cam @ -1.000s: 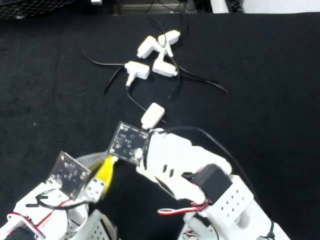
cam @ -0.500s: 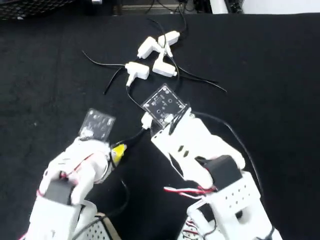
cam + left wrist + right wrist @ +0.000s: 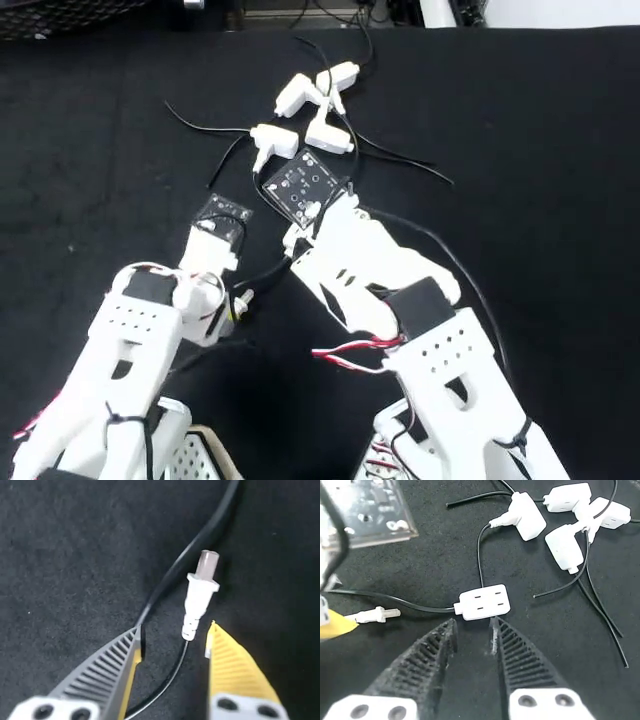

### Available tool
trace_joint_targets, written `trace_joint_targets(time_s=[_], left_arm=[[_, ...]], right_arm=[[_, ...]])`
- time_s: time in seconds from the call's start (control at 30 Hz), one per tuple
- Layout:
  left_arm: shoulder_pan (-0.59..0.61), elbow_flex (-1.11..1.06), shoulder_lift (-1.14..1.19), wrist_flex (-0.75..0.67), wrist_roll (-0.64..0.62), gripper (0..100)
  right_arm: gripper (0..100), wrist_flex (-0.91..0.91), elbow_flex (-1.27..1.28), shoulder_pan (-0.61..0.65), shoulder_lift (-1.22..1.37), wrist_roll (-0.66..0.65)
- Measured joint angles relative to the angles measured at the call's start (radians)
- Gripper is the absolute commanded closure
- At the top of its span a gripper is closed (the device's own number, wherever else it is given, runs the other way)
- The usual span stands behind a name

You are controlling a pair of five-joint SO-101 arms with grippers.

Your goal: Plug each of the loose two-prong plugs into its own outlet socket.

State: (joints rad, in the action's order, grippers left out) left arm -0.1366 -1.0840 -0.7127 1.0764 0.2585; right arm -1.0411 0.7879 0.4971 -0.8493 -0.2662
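**Left gripper** [image 3: 175,628]: jaws wide and empty, one finger on each side of the loose plug [image 3: 200,594] without touching it. In the last second this arm has dropped toward the table and tipped its wrist down over the plug.

**Loose plug:** small and white, on a black cord [image 3: 220,515]. It lies flat on the black table cover [image 3: 540,200], at about 7 o'clock of the socket block [image 3: 482,601] and near it. Its prong end is in plain view.

**Right gripper** [image 3: 473,625]: jaws narrowly parted and empty, with the tips just short of the socket block. This arm has advanced toward 12 o'clock over the same second.

**Socket block:** white, slots facing up, unoccupied, lying near the table's centre.

**Four white outlet pieces** [image 3: 563,547]: clustered toward 12 o'clock with their cords tangled, well apart from both grippers.

**Assessment:** both arms now stand ready to grasp, one on the plug and one on the socket. No plug is seated yet.
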Motion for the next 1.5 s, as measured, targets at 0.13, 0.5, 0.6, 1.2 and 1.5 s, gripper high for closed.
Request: trace_joint_targets(time_s=[0.13, 0.5, 0.6, 1.2, 1.5], left_arm=[[0.0, -0.017, 0.029, -0.103, 0.0, 79], [-0.081, -0.049, 0.032, -0.152, 0.0, 79], [-0.081, -0.049, 0.032, -0.152, 0.0, 79], [-0.083, 0.058, 0.393, -0.181, 0.003, 79], [-0.084, 0.097, 0.414, -0.18, 0.003, 79]], right_arm=[[87.9, 0.0, 0.0, 0.0, 0.0, 0.0], [87.9, 0.0, 0.0, 0.0, 0.0, 0.0], [87.9, 0.0, 0.0, 0.0, 0.0, 0.0], [87.9, 0.0, 0.0, 0.0, 0.0, 0.0], [87.9, 0.0, 0.0, 0.0, 0.0, 0.0]])
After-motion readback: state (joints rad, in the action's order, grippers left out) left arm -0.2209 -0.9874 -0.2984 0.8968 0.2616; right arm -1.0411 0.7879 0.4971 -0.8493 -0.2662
